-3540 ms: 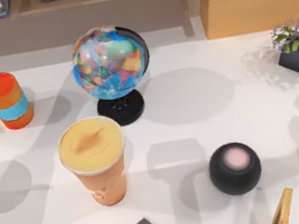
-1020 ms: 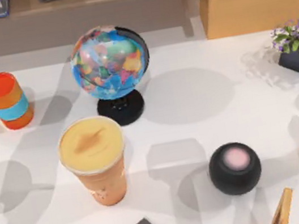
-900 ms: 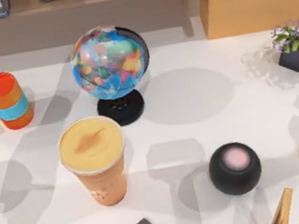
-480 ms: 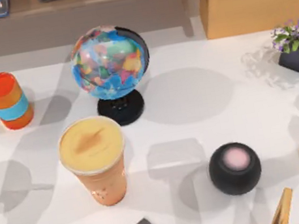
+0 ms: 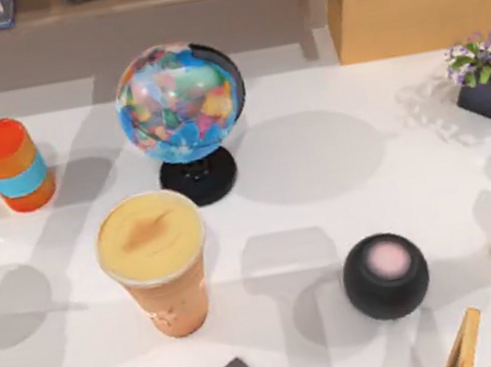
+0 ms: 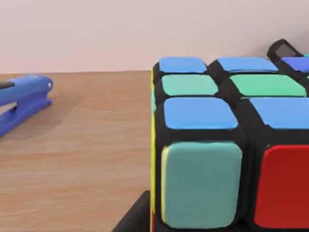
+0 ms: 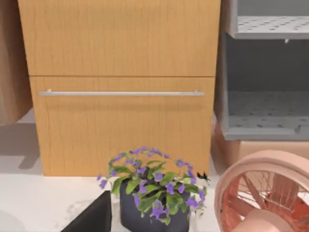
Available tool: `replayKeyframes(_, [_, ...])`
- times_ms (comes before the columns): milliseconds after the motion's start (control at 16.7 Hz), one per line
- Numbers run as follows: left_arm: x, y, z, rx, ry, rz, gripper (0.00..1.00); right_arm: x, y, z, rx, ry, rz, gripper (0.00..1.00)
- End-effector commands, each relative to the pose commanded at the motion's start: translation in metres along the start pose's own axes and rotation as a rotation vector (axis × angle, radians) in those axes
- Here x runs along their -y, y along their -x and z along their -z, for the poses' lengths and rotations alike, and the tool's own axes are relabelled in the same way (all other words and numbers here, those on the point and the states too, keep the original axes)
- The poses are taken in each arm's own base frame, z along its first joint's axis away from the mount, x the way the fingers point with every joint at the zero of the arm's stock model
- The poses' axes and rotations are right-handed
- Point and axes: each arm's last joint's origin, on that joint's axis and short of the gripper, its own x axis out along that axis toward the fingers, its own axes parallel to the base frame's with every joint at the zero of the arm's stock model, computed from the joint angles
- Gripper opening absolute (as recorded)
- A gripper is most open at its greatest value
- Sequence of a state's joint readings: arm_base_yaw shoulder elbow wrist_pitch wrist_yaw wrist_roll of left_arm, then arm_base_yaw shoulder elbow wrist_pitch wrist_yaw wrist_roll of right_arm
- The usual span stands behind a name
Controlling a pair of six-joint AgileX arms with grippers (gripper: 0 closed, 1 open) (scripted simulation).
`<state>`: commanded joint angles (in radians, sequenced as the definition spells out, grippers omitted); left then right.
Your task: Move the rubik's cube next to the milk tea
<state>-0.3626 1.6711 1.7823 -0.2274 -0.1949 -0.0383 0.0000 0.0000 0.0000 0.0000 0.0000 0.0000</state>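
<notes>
The rubik's cube [image 6: 227,145] sits close before the left wrist camera on a brown wooden shelf [image 6: 72,159], a blue stapler [image 6: 21,101] well apart from it. Whether the left hand is open or closed on it, I cannot tell; the same goes for the right hand. The milk tea [image 5: 155,260] stands on the white desk [image 5: 322,189], just in front of the globe [image 5: 181,109]. Judged risk: carrying the cube down could clip the globe or tip the tall cup. Open desk lies right of the milk tea, before the black speaker [image 5: 385,275].

Overhead table view; wrist views low, level, close-in.
</notes>
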Motion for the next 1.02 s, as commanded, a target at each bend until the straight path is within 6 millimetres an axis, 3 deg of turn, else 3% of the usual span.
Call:
replayKeyframes(180, [-0.018,0.015,0.042,-0.274,-0.014,0.018,0.0,0.0,0.0,0.0,0.0,0.0,0.0,1.0])
replayKeyframes(480, [-0.054,0.028,0.163,-0.919,0.013,-0.028,0.0,0.0,0.0,0.0,0.0,0.0,0.0,1.0])
replayKeyframes(600, [-0.068,0.042,0.201,-1.133,0.045,-0.058,0.0,0.0,0.0,0.0,0.0,0.0,0.0,1.0])
replayKeyframes(840, [-0.084,0.066,0.245,-1.397,0.091,-0.108,0.0,0.0,0.0,0.0,0.0,0.0,0.0,1.0])
replayKeyframes(1020, [-0.085,0.07,0.253,-1.444,0.094,-0.111,0.0,0.0,0.0,0.0,0.0,0.0,0.0,1.0])
